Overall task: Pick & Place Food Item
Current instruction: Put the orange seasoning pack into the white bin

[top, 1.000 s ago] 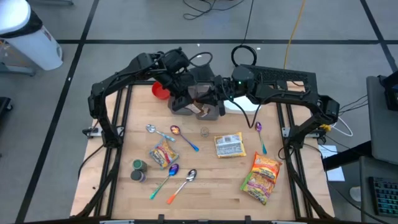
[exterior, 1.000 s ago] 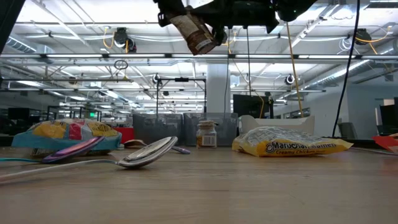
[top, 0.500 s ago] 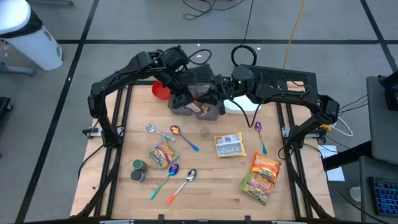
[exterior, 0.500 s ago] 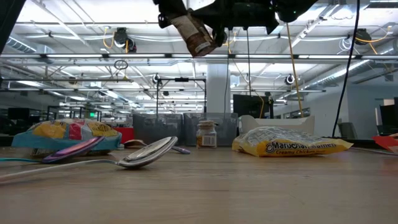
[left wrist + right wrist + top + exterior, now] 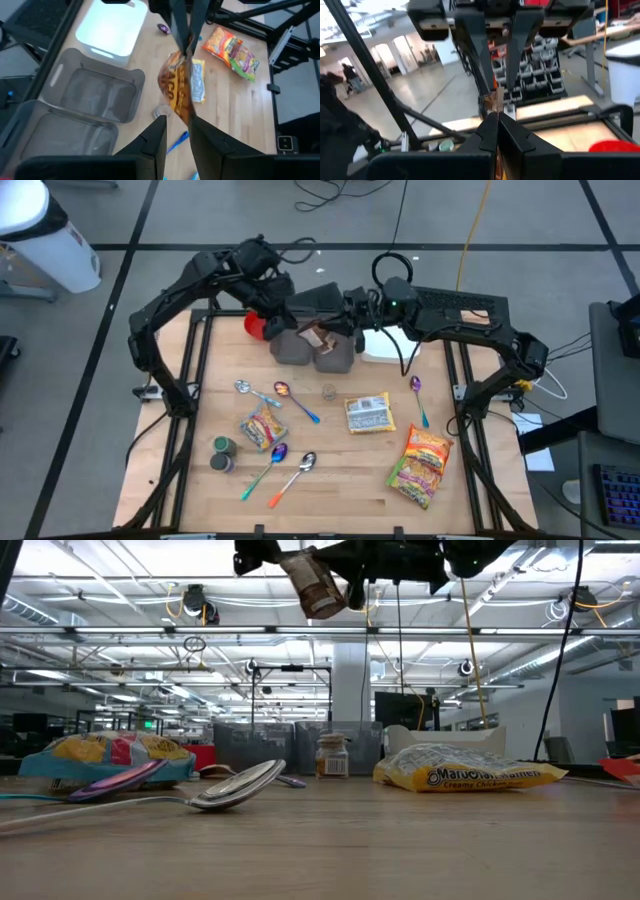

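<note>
A brown and orange food packet hangs in the air over the grey bins at the table's far side. My right gripper is shut on its top. My left gripper stands open just to the far left of the packet, its fingers apart and clear of it. In the low view the packet shows tilted, high above the table. In the right wrist view the left gripper faces my right gripper. My right gripper pinches the packet's upper edge between its two fingers. The fingers come in about level from the table's right. The packet hangs tilted below them, lifted clear above the bins.
A white bin stands right of the grey bins, a red bowl to their left. On the table lie noodle packets, several spoons, a small jar and cans.
My left gripper has opened, let go of the packet and drawn back up and toward the table's far left corner. My right gripper keeps the packet, which has risen a little and still hangs tilted.
</note>
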Available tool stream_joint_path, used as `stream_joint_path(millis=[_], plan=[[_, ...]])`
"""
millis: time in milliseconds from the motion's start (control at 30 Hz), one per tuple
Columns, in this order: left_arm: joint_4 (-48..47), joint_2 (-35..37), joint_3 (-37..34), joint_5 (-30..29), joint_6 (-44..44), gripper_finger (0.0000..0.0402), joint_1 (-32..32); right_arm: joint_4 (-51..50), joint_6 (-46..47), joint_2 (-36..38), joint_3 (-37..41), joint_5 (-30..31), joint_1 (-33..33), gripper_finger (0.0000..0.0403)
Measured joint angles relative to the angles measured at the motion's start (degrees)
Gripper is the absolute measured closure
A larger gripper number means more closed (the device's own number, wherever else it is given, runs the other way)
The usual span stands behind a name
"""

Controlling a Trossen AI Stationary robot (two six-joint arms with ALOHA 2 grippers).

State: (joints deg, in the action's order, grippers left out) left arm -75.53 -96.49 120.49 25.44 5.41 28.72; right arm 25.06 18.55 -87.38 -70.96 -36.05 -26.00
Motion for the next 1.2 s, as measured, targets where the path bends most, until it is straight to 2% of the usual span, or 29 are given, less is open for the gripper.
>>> stream_joint_path(millis=[267,700,1100,1200], plan=[[1.7,0.7,0.0,-0.1,0.0,0.0314,1.3,3.6,2.0,2.0,0.0,1.9,-1.3,0.0403],[12.5,0.8,0.0,0.0,0.1,0.0314,1.3,7.4,3.3,3.0,0.0,4.9,-1.9,0.0403],[13.3,0.8,0.0,0.0,0.1,0.0315,0.8,8.2,3.3,3.0,0.0,6.2,-1.8,0.0403],[13.3,0.8,0.0,-0.8,-0.2,0.0332,0.8,8.2,3.3,3.0,0.0,6.1,-1.8,0.0403]])
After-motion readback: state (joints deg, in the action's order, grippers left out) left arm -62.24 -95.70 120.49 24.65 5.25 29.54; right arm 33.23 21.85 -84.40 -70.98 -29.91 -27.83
